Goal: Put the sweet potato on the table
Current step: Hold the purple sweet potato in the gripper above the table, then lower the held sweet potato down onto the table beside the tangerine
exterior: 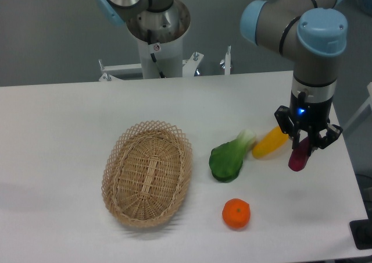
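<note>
A yellow-orange vegetable [269, 142] lies just at 9 o'clock of the gripper [304, 148], bok choy [229, 157] beyond it, an orange [236, 213] at 7 o'clock, a wicker basket [147, 173] farther left. The fingers clamp the sweet potato [299, 157], which hangs at the table [70, 123]'s right edge.
</note>
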You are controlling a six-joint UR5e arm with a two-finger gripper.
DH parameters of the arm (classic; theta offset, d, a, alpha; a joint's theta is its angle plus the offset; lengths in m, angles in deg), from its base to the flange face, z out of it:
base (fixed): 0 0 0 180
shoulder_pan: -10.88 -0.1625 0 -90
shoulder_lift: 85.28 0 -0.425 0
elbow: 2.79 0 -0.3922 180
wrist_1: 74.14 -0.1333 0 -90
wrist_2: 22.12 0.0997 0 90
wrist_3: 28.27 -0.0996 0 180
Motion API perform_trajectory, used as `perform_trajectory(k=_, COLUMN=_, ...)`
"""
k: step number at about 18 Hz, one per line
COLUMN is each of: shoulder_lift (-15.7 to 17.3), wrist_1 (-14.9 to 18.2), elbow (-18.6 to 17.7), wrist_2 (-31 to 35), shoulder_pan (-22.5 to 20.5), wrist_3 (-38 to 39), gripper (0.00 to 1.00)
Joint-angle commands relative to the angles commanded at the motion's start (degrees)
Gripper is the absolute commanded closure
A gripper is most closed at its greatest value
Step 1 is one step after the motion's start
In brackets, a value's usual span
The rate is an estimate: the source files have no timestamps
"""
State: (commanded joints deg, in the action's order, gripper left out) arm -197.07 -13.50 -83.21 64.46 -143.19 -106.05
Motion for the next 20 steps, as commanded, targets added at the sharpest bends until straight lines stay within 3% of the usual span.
perform_trajectory(k=7, shoulder_lift=-0.6, wrist_1=-0.4, elbow=0.1, wrist_2=0.0, shoulder_pan=0.0, wrist_3=-0.1, gripper=0.74)
perform_trajectory(k=13, shoulder_lift=-1.6, wrist_1=-2.9, elbow=-0.5, wrist_2=-0.1, shoulder_pan=0.2, wrist_3=0.8, gripper=0.74)
perform_trajectory(k=17, shoulder_lift=-2.5, wrist_1=-7.8, elbow=-3.4, wrist_2=0.0, shoulder_pan=0.6, wrist_3=2.4, gripper=0.74)
perform_trajectory(k=20, shoulder_lift=-4.0, wrist_1=-14.8, elbow=-6.4, wrist_2=0.1, shoulder_pan=1.4, wrist_3=4.3, gripper=0.74)
